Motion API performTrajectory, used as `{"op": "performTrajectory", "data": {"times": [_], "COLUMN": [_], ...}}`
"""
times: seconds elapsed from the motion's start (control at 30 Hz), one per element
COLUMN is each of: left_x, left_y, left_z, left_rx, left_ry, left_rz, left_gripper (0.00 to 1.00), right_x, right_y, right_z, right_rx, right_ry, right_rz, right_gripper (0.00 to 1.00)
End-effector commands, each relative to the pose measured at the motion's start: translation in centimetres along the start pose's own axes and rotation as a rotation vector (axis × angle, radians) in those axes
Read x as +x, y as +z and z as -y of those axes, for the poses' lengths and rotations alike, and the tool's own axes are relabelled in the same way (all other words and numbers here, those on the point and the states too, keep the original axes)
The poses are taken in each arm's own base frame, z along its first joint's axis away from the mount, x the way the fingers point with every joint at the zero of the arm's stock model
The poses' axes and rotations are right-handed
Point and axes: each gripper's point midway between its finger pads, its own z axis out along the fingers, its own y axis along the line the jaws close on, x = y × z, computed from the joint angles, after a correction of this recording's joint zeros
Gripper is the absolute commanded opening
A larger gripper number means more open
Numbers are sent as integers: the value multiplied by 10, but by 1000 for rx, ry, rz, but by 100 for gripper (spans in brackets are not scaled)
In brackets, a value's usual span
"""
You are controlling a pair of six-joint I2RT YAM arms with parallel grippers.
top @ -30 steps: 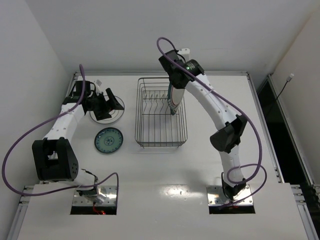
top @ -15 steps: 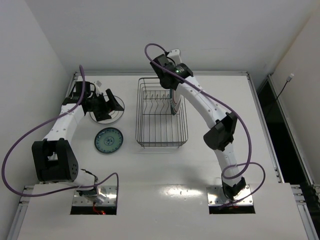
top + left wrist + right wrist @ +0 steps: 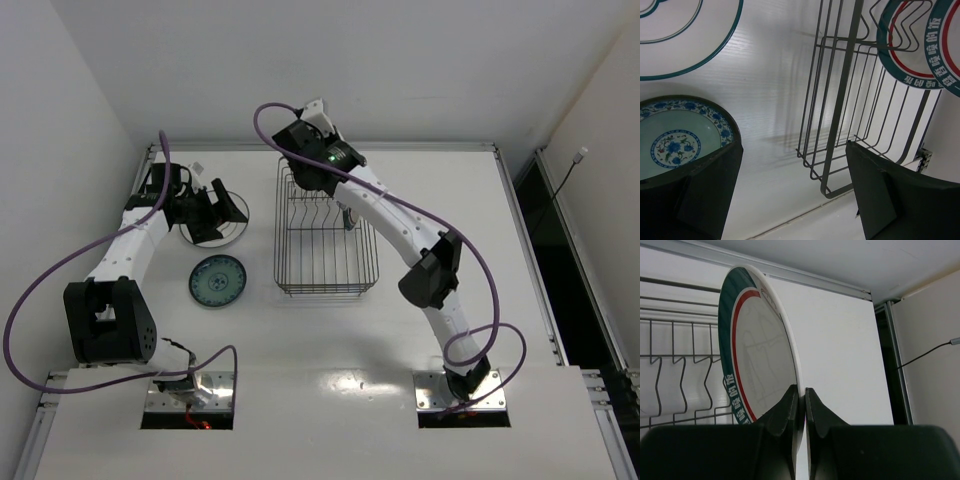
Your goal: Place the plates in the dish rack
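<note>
Upper centre, over dish rack [image 3: 310, 255] | right end effector [image 3: 801, 392] clenched on upright plate [image 3: 760, 355] rim | left end effector [image 3: 792, 150] released, centre left.

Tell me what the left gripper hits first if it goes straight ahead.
Probably bare table, in the gap between the small teal-patterned plate and the dish rack. The left gripper is open; depth is unclear.
</note>
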Motion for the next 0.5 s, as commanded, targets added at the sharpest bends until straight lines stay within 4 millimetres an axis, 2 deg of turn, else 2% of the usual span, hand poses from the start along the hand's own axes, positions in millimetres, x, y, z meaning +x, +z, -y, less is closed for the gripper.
{"op": "performTrajectory", "data": {"times": [0.0, 0.17, 0.3, 0.47], "left_x": [-6, -6, -4, -4], "left_y": [-10, -10, -8, -8], "left_z": [5, 5, 2, 2], "left_rx": [18, 18, 15, 15], "left_ry": [27, 27, 23, 23], "left_rz": [34, 34, 26, 26], "left_gripper": [82, 82, 82, 82], "right_x": [13, 30, 24, 1], "right_y": [14, 15, 13, 2], "right_z": [-8, -12, -1, 23], "right_rx": [30, 37, 68, 101], "right_ry": [-10, -27, -21, 29], "right_rz": [-30, -65, -49, 1], "right_gripper": [0, 0, 0, 0]}}
